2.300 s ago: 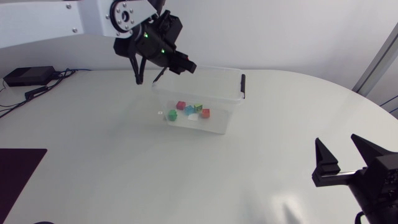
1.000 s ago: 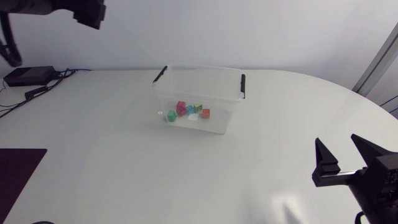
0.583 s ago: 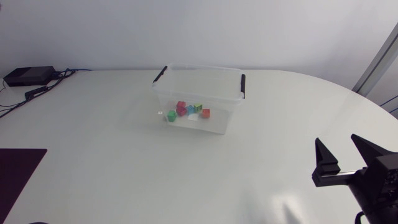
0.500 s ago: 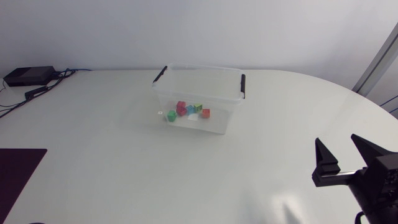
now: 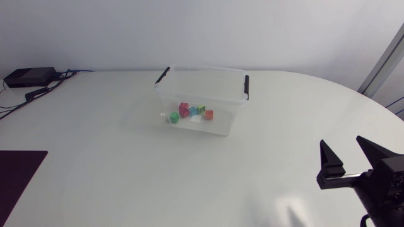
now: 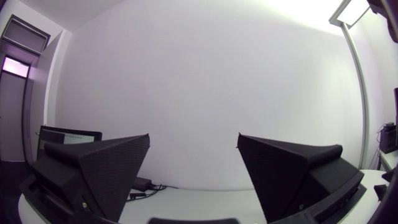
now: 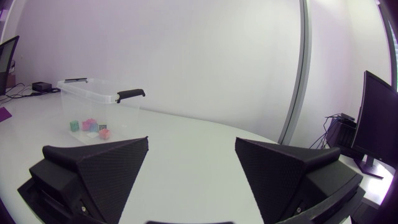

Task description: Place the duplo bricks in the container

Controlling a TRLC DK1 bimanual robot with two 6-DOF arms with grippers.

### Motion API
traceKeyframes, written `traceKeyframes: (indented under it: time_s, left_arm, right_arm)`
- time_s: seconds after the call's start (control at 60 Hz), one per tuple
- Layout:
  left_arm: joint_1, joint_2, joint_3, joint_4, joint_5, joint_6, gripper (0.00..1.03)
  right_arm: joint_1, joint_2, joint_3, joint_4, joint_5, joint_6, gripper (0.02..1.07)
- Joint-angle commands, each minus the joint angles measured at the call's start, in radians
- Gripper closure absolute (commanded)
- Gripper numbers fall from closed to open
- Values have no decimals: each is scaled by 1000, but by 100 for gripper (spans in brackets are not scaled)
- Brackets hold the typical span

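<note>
A clear plastic container (image 5: 202,70) with black handles stands mid-table. Several duplo bricks lie inside it: a green one (image 5: 175,116), two pink ones (image 5: 184,108), a blue one (image 5: 192,111) and an orange-red one (image 5: 208,115). My right gripper (image 5: 343,142) is open and holds nothing near the table's front right, far from the container. In the right wrist view the gripper (image 7: 191,142) faces the container (image 7: 99,93) and its bricks (image 7: 90,126) across the table. My left arm is out of the head view. Its gripper (image 6: 194,140) stands open, with only a white wall ahead of it.
A black box with cables (image 5: 28,77) sits at the table's far left. A dark mat (image 5: 19,171) lies at the front left corner. A tiny white speck (image 5: 162,115) rests beside the container's left wall.
My left arm, earlier above the container's far left corner, rose away to the upper left and left the head view. A second pink brick dropped in among the others; the container and right arm stayed still.
</note>
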Motion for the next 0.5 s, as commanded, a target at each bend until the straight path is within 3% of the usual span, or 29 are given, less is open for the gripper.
traceKeyframes:
  time_s: [0.0,0.483]
  left_arm:
    - [31,-84,-84,31,44,-11,5]
    - [5,-128,-370,153,98,7,5]
  right_arm:
    - [5,-9,-22,12,-8,-8,6]
    - [7,-8,-22,13,-6,13,6]
